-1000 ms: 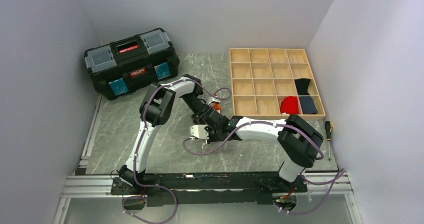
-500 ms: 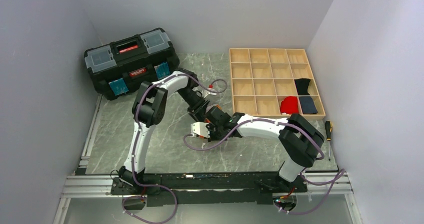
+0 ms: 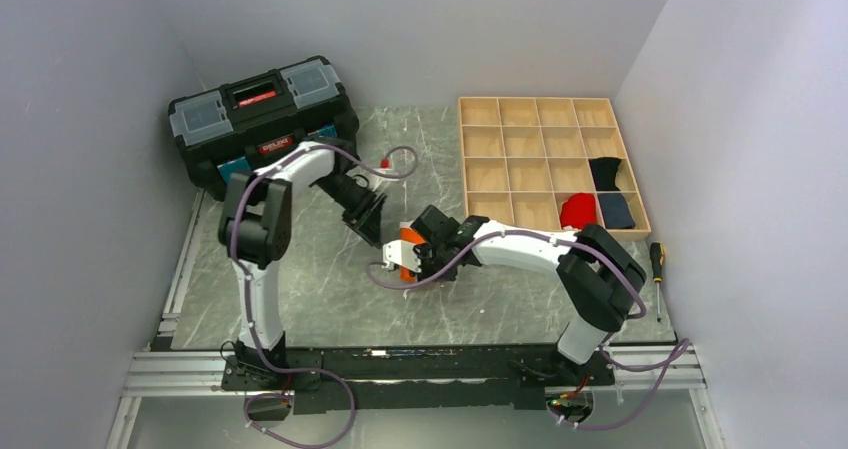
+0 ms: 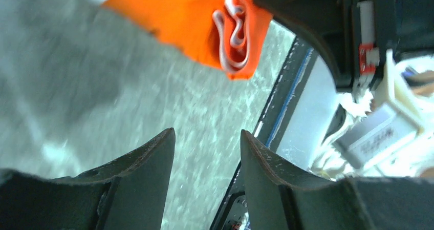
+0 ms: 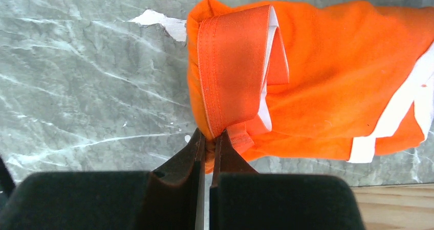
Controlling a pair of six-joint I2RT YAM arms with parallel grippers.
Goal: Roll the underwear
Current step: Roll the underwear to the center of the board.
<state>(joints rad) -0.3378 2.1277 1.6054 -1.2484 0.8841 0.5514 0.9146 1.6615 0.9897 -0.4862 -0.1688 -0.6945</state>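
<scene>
Right wrist view: the underwear (image 5: 317,81) is pinched by the right gripper (image 5: 210,140); left wrist view: the left gripper (image 4: 207,140) is held parted near the underwear.

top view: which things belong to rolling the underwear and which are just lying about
In the job:
underwear
right gripper, shut on its folded edge
left gripper, open, off the cloth

Lying about:
toolbox
wooden tray
red bundle, black bundle, navy bundle in its cells
screwdriver
</scene>
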